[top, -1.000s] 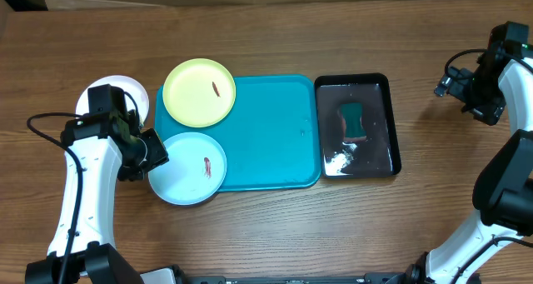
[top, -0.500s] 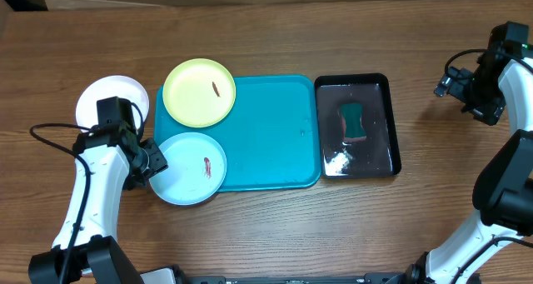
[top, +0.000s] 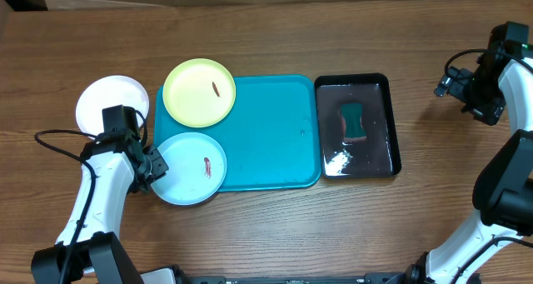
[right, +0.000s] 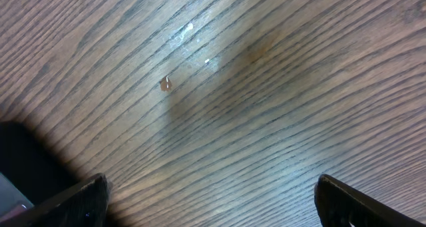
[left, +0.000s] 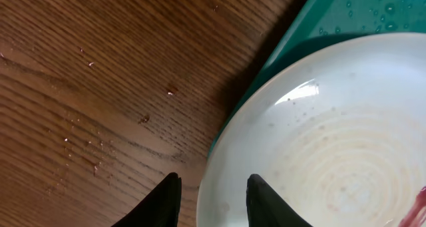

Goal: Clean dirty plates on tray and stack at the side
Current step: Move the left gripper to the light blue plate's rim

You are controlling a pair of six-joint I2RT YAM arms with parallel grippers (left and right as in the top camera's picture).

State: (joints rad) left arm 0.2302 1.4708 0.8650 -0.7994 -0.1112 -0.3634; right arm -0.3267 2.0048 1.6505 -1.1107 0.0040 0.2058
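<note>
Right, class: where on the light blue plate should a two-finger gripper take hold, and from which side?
Grip the left rim of the light blue plate, coming from the table side. It is shallow and lies flat, so only its edge offers purchase, and that edge overhangs the tray there. The left gripper straddles that rim.

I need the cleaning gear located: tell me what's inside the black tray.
A green sponge lies in the black tray, with a white foamy patch nearby on the wet, glossy floor. The floor under the sponge is covered.
</note>
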